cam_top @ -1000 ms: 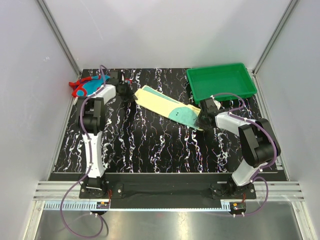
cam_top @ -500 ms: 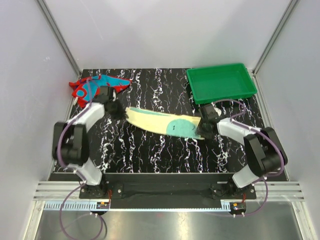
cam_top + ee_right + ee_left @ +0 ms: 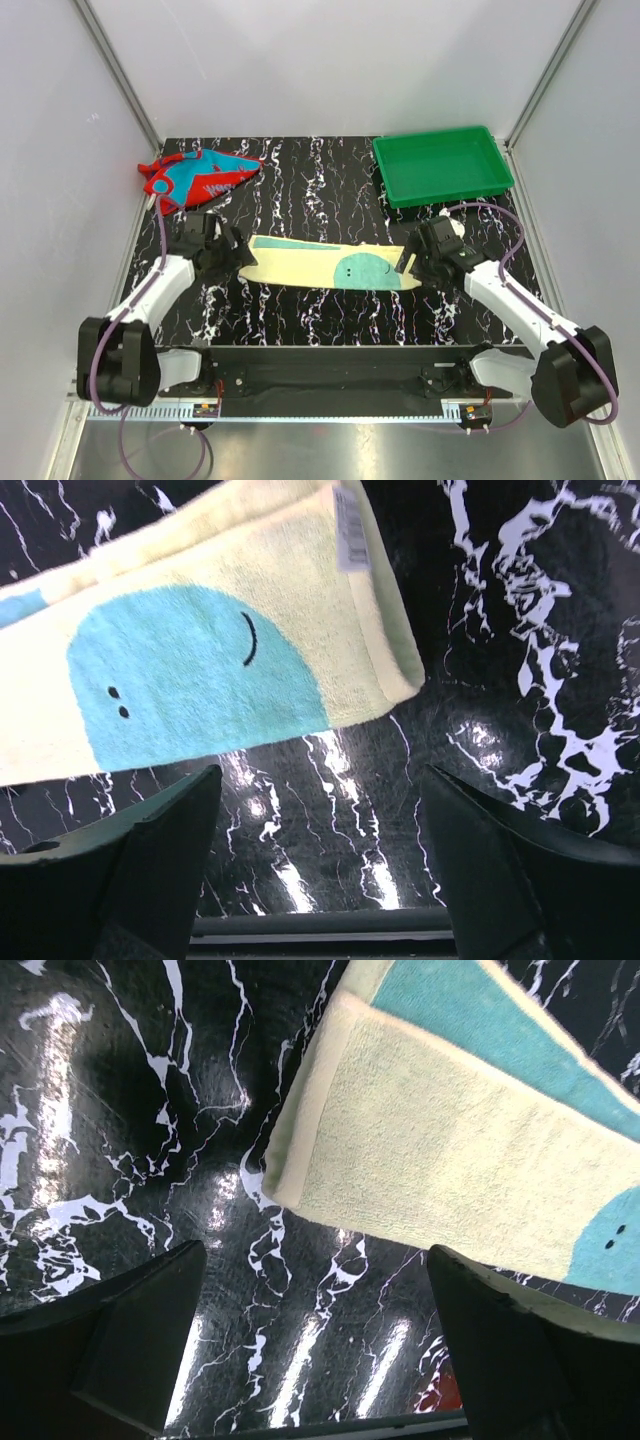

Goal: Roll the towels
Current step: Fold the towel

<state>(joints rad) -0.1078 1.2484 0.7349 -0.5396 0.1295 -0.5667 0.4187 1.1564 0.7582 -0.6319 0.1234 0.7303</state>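
The pale yellow towel (image 3: 300, 262) lies flat on the black marbled table (image 3: 320, 200) as a long folded strip running left to right, its teal half-round patch (image 3: 365, 272) near the right end. My left gripper (image 3: 233, 256) stands open just off the strip's left end, with nothing between its fingers. The left wrist view shows that towel end (image 3: 440, 1150) beyond the left gripper (image 3: 315, 1252). My right gripper (image 3: 409, 263) is open at the right end. In the right wrist view the patch (image 3: 190, 680) lies ahead of the right gripper (image 3: 320, 772). The red towel (image 3: 198, 175) lies crumpled at the back left.
A green plastic tray (image 3: 442, 165) stands at the back right corner. White walls with metal posts close in the table on three sides. Both arm bases sit on the black rail (image 3: 330, 365) at the near edge.
Both arms pulled the yellow towel toward the near edge and laid it out level. Both grippers then opened and let go of its ends.
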